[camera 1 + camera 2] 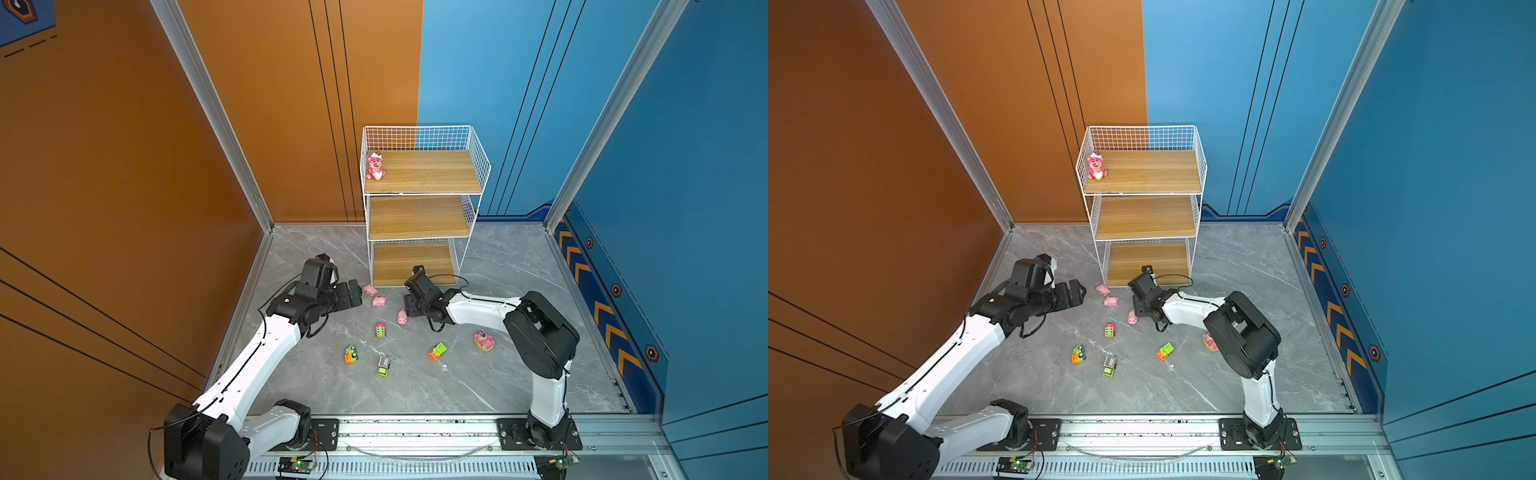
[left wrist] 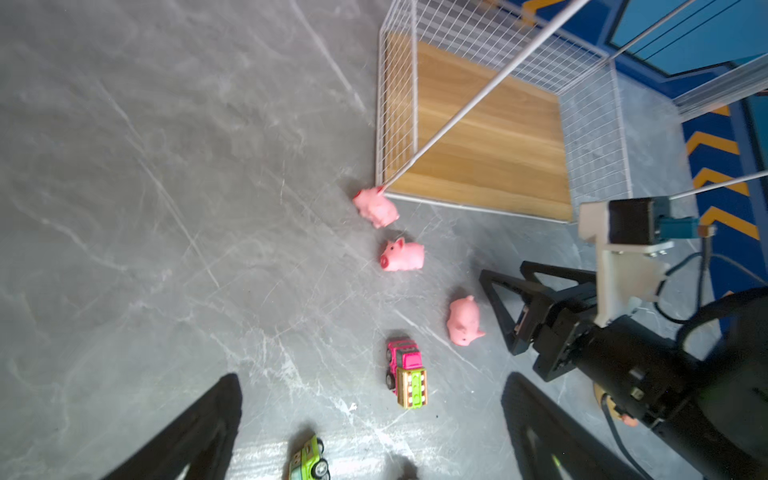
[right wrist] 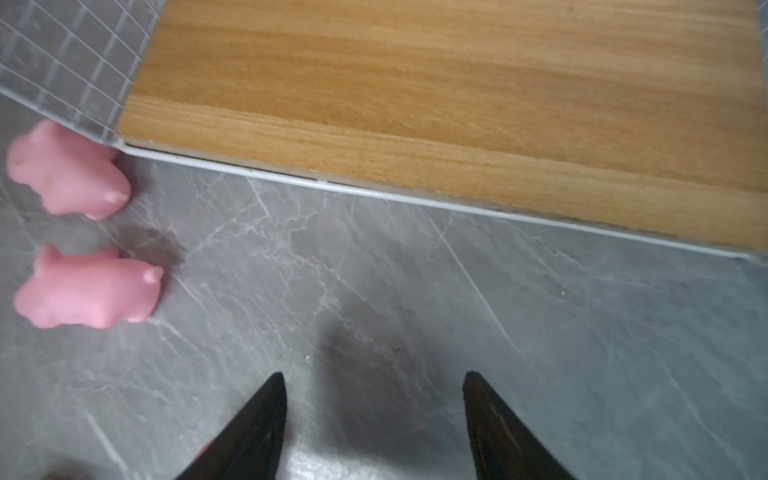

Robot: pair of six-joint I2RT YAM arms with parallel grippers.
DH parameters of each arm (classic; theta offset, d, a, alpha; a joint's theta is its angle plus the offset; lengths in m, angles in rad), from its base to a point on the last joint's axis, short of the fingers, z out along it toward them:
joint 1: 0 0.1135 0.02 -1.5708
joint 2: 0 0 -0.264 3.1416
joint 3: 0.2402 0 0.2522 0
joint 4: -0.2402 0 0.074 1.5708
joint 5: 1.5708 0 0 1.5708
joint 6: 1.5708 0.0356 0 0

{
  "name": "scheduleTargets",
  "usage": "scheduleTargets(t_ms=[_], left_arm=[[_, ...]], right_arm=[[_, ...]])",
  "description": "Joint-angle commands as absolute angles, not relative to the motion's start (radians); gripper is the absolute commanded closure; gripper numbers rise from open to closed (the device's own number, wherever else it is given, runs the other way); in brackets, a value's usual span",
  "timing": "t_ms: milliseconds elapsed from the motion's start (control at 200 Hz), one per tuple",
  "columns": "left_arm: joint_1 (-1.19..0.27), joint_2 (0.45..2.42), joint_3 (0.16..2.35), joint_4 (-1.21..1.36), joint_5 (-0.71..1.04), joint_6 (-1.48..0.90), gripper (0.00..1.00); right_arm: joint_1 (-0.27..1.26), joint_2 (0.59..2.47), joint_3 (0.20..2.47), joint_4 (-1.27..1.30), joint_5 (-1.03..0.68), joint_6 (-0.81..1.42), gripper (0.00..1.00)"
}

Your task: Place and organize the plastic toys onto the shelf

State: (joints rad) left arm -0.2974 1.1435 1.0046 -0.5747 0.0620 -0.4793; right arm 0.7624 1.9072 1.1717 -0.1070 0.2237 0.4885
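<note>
The white wire shelf [image 1: 478, 183] stands at the back with a pink bear [image 1: 375, 166] on its top board. Three pink pigs lie on the floor: one [image 1: 370, 290] at the shelf's front left foot, one [image 1: 378, 301] beside it, one [image 1: 401, 318] nearer. My right gripper [image 1: 408, 308] is open and empty just right of that third pig [image 2: 463, 320]. My left gripper [image 1: 355, 293] hangs wide open left of the pigs, holding nothing. A pink truck [image 1: 380, 330], a green-orange car [image 1: 351, 355], a grey-green truck [image 1: 383, 366] and an orange-green truck [image 1: 437, 351] are scattered in front.
A pink bear on a tan base [image 1: 484, 340] lies under the right forearm. The shelf's middle board [image 1: 417, 217] and bottom board [image 3: 457, 83] are bare. Orange and blue walls close the grey marble floor [image 1: 498, 266]; a metal rail [image 1: 415, 428] runs along the front.
</note>
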Motion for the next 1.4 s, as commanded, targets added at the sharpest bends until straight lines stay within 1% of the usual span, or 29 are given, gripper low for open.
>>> scheduleTargets(t_ms=[0, 115, 305, 501, 786, 976, 1151, 1301, 1391], left_arm=[[-0.283, 1.157, 1.068, -0.703, 0.104, -0.354, 0.02], [-0.287, 1.149, 1.040, -0.702, 0.120, -0.295, 0.02], [-0.303, 1.113, 0.983, -0.697, 0.121, -0.268, 0.02], [-0.299, 1.062, 0.971, -0.696, 0.130, -0.268, 0.02], [-0.277, 1.028, 0.967, -0.696, 0.139, -0.271, 0.02], [-0.253, 1.017, 0.962, -0.692, 0.146, -0.279, 0.02], [-0.228, 1.014, 0.960, -0.687, 0.153, -0.285, 0.02], [-0.212, 1.015, 0.957, -0.681, 0.164, -0.291, 0.02], [-0.206, 1.017, 0.956, -0.680, 0.166, -0.291, 0.02]], right_arm=[[0.770, 1.817, 1.104, -0.055, 0.220, 0.546, 0.31], [0.804, 1.755, 1.031, -0.010, 0.252, 0.602, 0.30], [0.916, 1.724, 0.983, 0.017, 0.373, 0.711, 0.27], [0.992, 1.790, 1.023, -0.012, 0.487, 0.786, 0.25], [1.015, 1.907, 1.108, -0.060, 0.530, 0.800, 0.26], [1.019, 1.958, 1.140, -0.064, 0.555, 0.798, 0.30], [1.018, 1.995, 1.168, -0.066, 0.562, 0.795, 0.38], [1.017, 2.011, 1.183, -0.068, 0.562, 0.791, 0.48], [1.014, 2.014, 1.184, -0.063, 0.555, 0.775, 0.57]])
